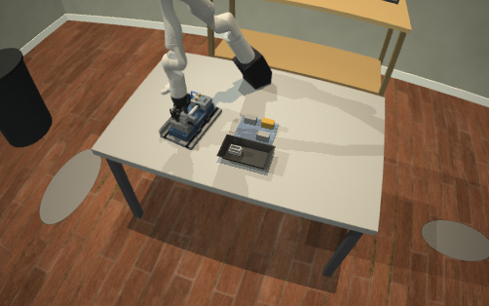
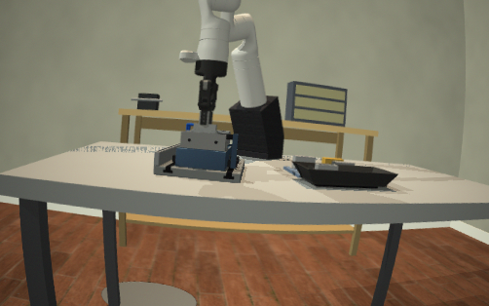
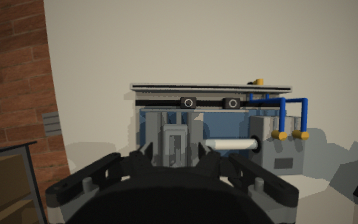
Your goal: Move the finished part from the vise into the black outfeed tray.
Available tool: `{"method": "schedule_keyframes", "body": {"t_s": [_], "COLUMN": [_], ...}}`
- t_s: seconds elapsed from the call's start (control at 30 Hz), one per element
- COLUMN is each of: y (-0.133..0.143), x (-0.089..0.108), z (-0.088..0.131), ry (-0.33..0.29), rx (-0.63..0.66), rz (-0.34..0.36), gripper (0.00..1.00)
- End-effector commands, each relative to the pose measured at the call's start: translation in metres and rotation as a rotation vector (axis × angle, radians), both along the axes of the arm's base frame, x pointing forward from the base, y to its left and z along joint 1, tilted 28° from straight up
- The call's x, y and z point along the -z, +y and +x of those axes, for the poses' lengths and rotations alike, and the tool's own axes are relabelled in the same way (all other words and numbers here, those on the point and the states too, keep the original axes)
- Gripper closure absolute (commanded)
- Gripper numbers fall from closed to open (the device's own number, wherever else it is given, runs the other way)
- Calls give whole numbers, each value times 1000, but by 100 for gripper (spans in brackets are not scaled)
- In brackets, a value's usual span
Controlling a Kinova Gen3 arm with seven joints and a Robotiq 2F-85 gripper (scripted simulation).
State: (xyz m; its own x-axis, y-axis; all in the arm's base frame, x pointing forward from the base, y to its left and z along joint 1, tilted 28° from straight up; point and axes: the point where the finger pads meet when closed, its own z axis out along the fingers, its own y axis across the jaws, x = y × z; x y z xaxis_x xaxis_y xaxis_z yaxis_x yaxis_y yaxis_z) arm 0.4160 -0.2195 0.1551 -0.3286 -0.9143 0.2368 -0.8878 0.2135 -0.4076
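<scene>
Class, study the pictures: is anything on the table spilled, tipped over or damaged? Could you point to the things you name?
Nothing stands out. The vise (image 1: 200, 129) (image 2: 202, 158) (image 3: 225, 125) stands upright, and the earlier block (image 1: 235, 149) lies inside the black outfeed tray (image 1: 258, 160) (image 2: 348, 176), with no spill visible.

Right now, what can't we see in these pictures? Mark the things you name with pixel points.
- Block's bottom (image 3: 175, 131): between the vise jaws, wrist view.
- Fingertips: gripper (image 1: 179, 114) (image 2: 206, 118) (image 3: 175, 149) too small to tell in the top view.
- Tray's floor (image 1: 254, 158) (image 2: 348, 177): behind its front wall, exterior view.
- Arm's top (image 2: 219, 4): cut off by the exterior view's upper edge.
</scene>
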Motion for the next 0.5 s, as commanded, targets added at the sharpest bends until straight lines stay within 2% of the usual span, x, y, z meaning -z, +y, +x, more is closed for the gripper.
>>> {"method": "schedule_keyframes", "body": {"t_s": [0.0,0.03,0.07,0.47], "y": [0,0,0,0], "x": [-1,-1,-1,-1], "z": [0,0,0,0], "ry": [-1,-1,-1,-1], "rx": [0,0,0,0], "rz": [0,0,0,0], "gripper": [33,33,100,100]}}
